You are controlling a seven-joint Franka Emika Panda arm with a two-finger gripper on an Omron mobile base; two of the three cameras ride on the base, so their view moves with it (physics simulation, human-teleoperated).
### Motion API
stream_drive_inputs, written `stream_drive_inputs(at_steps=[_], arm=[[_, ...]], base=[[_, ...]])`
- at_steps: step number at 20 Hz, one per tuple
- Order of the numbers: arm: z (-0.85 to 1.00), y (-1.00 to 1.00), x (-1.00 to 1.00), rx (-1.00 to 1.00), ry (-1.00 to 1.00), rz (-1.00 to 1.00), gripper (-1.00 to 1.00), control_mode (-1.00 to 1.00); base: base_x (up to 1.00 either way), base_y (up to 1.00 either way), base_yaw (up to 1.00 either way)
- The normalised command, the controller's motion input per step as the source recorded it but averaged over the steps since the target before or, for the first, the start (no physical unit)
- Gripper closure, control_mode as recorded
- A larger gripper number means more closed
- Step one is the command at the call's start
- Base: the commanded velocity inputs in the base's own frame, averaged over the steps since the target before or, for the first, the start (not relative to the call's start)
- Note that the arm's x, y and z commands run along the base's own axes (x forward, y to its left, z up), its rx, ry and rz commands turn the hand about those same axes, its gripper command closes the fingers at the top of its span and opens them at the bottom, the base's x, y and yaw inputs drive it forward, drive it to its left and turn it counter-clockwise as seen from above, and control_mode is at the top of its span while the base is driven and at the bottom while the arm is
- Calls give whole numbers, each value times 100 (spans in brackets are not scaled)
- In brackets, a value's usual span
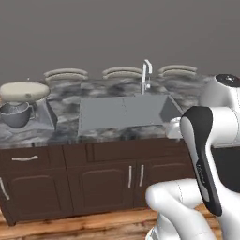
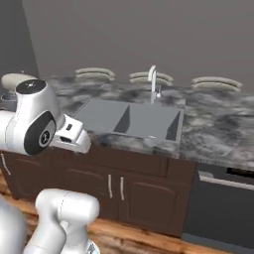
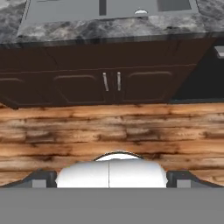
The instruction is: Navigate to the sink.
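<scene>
In the left base view you see the arm [image 1: 206, 140] folded up from about 5 o'clock, its upper link bent back on itself with the dark-banded segment slanting down toward the floor. The sink [image 1: 124, 112] lies at the centre of the marble counter [image 1: 65, 133]: a matte-grey rectangle with two sunken basins side by side, split by a divider, nothing lying in it that you can make out. The silver faucet [image 1: 146, 75] stands upright at its 12 o'clock edge. At 9 o'clock sits a stand mixer [image 1: 21, 101] with a grey bowl [image 1: 16, 115] under its head; you cannot see into the bowl. Three chair backs stand behind the counter.

In the right base view the arm's elbow [image 2: 32, 119] sits at 9 o'clock, with the wrist pointing toward the counter's front edge. The sink [image 2: 134, 121] sits just above centre, its basins side by side, above dark cabinet doors [image 2: 114, 188].

In the hand view the camera looks down at the plank floor [image 3: 109, 131] and cabinets; the sink [image 3: 109, 8] crosses 12 o'clock, small round drain [image 3: 141, 12] visible. The gripper [image 3: 111, 181] shows two dark fingertips [image 3: 41, 179] wide apart at the bottom corners, holding nothing.
</scene>
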Motion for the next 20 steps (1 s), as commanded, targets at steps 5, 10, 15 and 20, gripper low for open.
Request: stream_drive_inputs(at_steps=[5, 10, 15, 20], arm=[[0, 0, 0, 0, 0, 0, -100, 100], [0, 0, 0, 0, 0, 0, -100, 100], [0, 0, 0, 0, 0, 0, -100, 100], [0, 0, 0, 0, 0, 0, -100, 100]], base=[[95, -39, -3], [78, -47, 3], [54, -62, 4], [39, -39, -8]])
